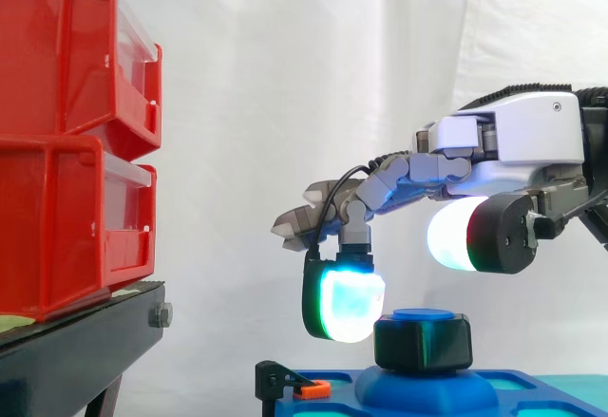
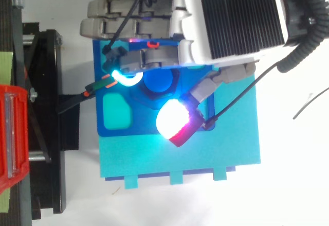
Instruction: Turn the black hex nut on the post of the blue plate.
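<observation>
The black hex nut (image 1: pixel 423 341) sits on the blue post (image 2: pixel 158 82), whose round cap shows above it, on the blue plate (image 2: pixel 226 118). My hand (image 1: pixel 513 137) hovers over the post, coming in from the right. One finger bends down, and its cyan-white pad (image 1: pixel 344 303) hangs just left of the nut at about the height of its top. The thumb's white and red pad (image 1: pixel 461 234) is above and to the right of the nut, apart from it. The other fingers stretch out leftward above. Nothing is held.
Two stacked red bins (image 1: pixel 76 142) stand on a black stand (image 1: pixel 85 341) to the left. A small orange and black clip (image 1: pixel 309 388) sits at the plate's left edge. The plate has a teal recess (image 2: pixel 117 111) and lies on a teal board (image 2: pixel 180 159).
</observation>
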Controlling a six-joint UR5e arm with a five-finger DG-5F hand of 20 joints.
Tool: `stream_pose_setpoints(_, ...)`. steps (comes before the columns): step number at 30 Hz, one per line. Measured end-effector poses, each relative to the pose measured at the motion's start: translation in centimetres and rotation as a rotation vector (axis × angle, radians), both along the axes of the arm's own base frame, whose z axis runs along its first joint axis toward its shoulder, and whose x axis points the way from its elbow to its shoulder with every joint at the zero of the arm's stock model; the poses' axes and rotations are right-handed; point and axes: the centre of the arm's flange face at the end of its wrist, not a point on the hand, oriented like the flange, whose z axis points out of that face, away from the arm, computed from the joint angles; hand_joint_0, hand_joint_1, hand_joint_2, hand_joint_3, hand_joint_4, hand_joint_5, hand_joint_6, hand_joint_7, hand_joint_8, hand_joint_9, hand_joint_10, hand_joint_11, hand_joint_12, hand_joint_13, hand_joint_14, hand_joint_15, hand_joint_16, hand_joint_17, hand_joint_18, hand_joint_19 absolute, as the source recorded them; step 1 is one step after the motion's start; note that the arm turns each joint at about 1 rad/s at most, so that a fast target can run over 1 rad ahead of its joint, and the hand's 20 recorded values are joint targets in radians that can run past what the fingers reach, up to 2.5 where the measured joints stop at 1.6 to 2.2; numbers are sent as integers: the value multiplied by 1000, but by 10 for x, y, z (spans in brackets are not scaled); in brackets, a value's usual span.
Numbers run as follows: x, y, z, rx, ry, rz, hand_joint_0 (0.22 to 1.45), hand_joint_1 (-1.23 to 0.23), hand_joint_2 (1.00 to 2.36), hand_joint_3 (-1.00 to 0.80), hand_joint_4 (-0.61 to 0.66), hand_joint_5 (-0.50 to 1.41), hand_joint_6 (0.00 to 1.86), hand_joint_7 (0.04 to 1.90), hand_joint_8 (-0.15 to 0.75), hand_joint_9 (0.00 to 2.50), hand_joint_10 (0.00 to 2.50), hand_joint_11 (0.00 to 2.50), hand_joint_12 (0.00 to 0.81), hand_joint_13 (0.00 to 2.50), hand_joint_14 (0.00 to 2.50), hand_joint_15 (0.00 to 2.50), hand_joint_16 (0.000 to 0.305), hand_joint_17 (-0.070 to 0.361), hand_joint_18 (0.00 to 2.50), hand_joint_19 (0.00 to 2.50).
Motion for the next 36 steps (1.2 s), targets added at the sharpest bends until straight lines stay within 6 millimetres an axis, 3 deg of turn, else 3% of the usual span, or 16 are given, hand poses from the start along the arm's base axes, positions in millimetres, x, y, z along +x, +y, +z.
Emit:
stream_pose_setpoints(20,-14,-46,1,-20,-5,15,463,-270,1000,-500,246,-258,842,816,232,221,0,0,351,328,1,59,51,114,72,2)
stream_pose_setpoints(36,-2,-18,23,-12,18,7,461,-267,1000,-500,224,-224,645,991,234,213,0,0,356,324,1,65,52,116,72,9)
